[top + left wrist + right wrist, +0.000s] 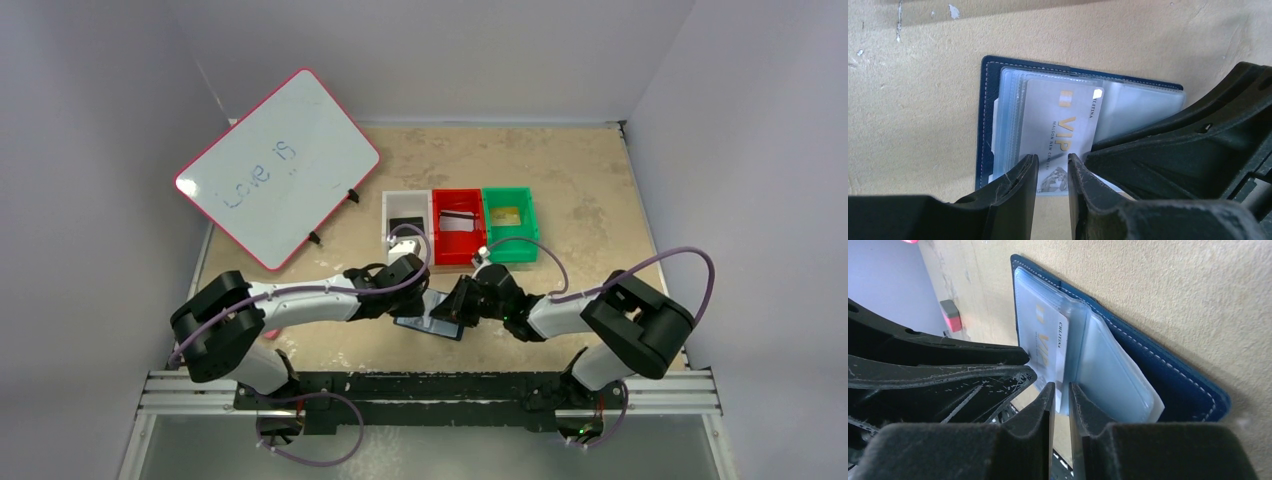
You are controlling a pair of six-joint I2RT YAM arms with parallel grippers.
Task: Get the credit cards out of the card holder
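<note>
Beige tabletop: card holder (998,100) lies open at the near edge. Right gripper pinches the silver card (1058,125) to pull it; left gripper steadies the holder.

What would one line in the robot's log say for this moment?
step: pulling VIP card | card holder: open on table | left gripper: steadying holder | right gripper: nipping card edge | bins: three cards in
</note>
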